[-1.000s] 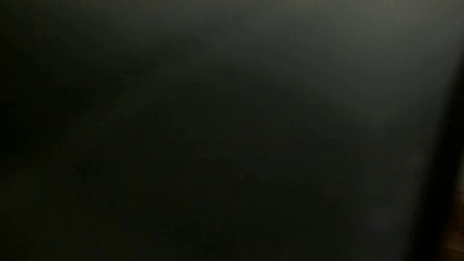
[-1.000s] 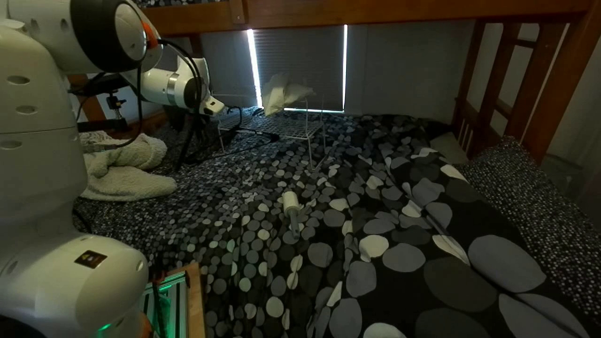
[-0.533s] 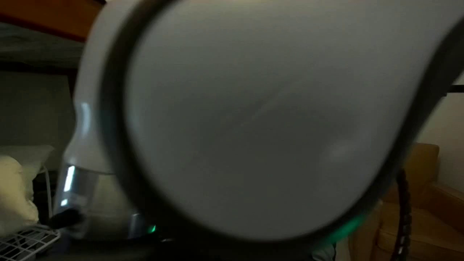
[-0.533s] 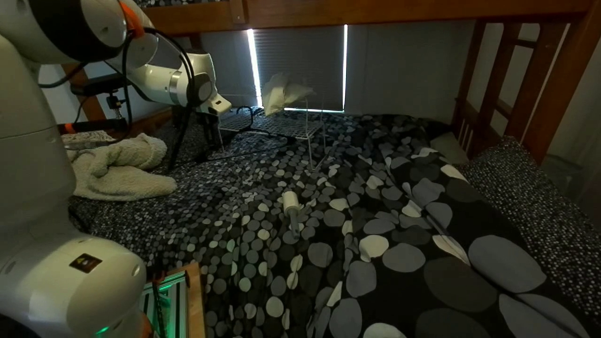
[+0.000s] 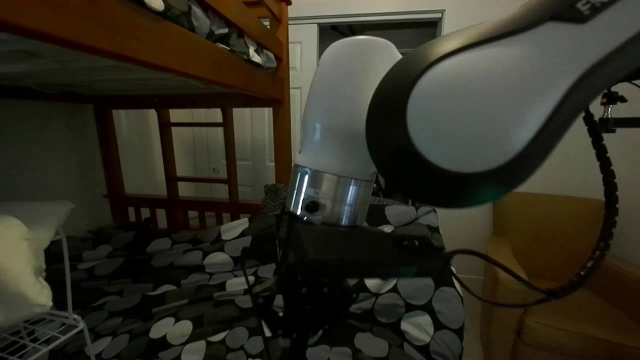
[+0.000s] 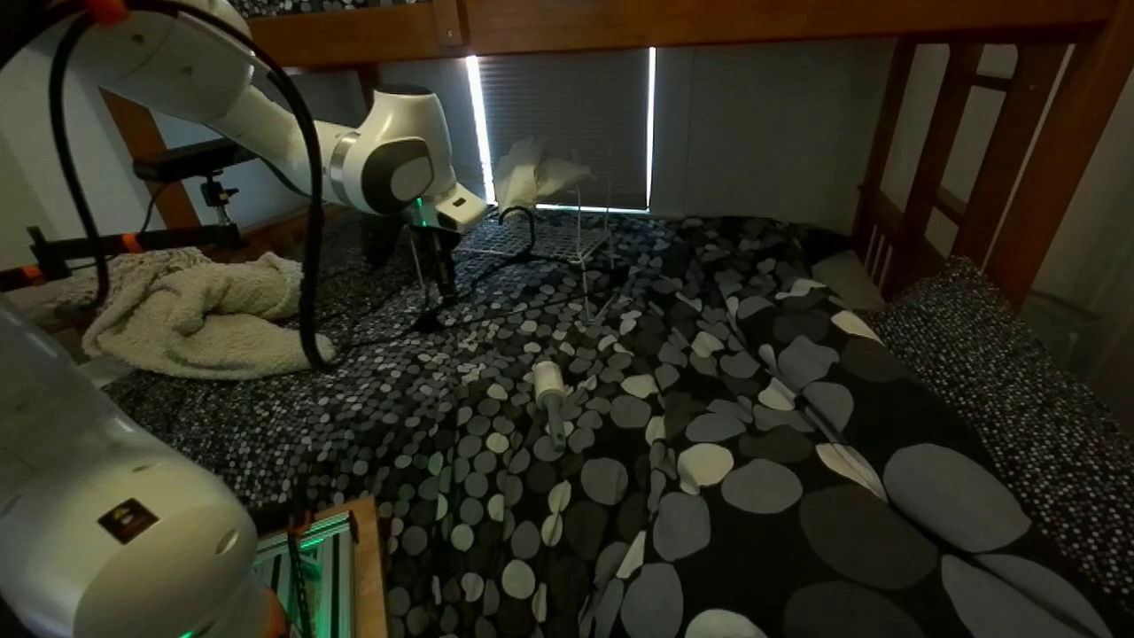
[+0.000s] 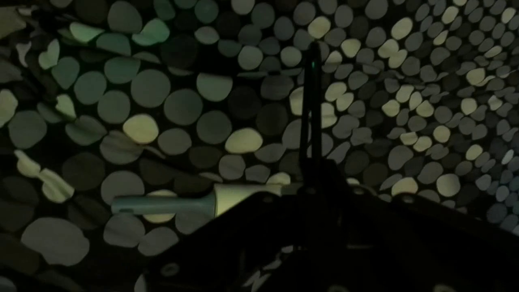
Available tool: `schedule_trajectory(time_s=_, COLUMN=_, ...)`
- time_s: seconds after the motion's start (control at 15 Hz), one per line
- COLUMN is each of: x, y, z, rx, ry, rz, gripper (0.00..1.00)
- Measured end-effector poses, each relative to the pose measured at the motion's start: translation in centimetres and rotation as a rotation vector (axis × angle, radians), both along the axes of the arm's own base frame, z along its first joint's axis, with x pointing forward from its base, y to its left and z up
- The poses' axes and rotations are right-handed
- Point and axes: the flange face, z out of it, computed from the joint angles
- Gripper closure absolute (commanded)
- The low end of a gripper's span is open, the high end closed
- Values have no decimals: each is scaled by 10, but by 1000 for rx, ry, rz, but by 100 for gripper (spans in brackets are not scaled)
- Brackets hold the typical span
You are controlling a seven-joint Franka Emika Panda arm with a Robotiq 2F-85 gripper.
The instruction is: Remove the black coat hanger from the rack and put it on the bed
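"What writing could be read on the robot arm?"

"In an exterior view, the pale letters FR on black, the rest of the word cut off by the top edge."

"Was there a label?"

"A small dark label with a yellowish mark, low on the white casing in an exterior view; any print on it was too small to read."

"Where was the black coat hanger?"

"In the gripper, whose jaws were pressed together on its thin frame, above the pebble-patterned bed. In an exterior view its hook curved upward near the gripper."

"How did the rack stand?"

"On the bed, its white wire frame visible in both exterior views, bearing pale crumpled material. In an exterior view the gripper hung well apart from it."

"What else was in the room?"

"A lint roller, white at the head and grey at the handle, lay on the cover. A cream fleece was bunched near the robot arm, and a tan armchair stood near the bed."
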Motion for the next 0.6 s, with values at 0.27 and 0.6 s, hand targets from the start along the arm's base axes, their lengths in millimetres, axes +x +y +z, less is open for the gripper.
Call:
schedule_trajectory(time_s=0.27, x=71, y=-75, z=15, rx=43, ry=-56, rz=17, gripper=98)
schedule_trajectory(time_s=0.6, x=148, y=-133, z=17, rx=96, ry=-97, rz=-34, gripper=98)
